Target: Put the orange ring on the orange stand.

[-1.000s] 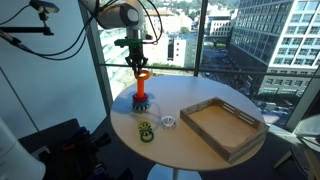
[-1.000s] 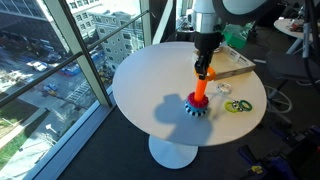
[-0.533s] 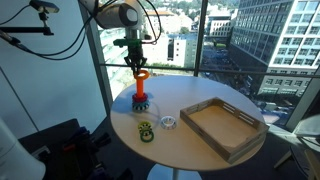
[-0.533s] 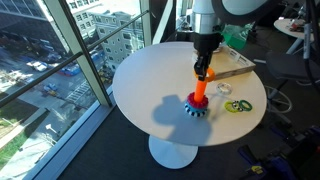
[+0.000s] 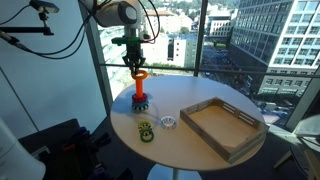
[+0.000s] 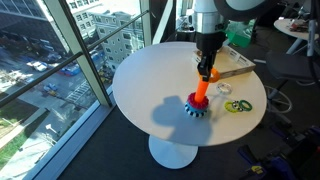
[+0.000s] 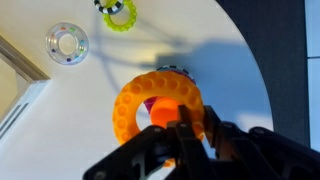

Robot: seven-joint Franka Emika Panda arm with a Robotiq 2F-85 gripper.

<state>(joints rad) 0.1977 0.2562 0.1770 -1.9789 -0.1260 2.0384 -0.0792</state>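
The orange ring (image 7: 135,95) hangs in my gripper (image 7: 183,132), whose fingers are shut on its rim. In the wrist view the top of the orange stand (image 7: 163,110) shows through the ring's hole, right below it. In both exterior views the ring (image 5: 140,74) (image 6: 208,73) is held just above the tip of the upright orange stand (image 5: 141,97) (image 6: 199,97), which sits on its dark bluish base on the round white table (image 5: 190,145) (image 6: 150,80). The gripper (image 5: 136,60) (image 6: 207,62) points straight down.
A yellow-green ring with dark markings (image 5: 146,130) (image 6: 238,106) (image 7: 118,12) and a small whitish ring (image 5: 168,122) (image 6: 221,88) (image 7: 67,43) lie near the stand. A wooden tray (image 5: 222,125) (image 6: 240,68) occupies one side of the table. Windows stand close behind.
The gripper with the ring has risen very slightly above the stand's tip; otherwise nothing has moved.
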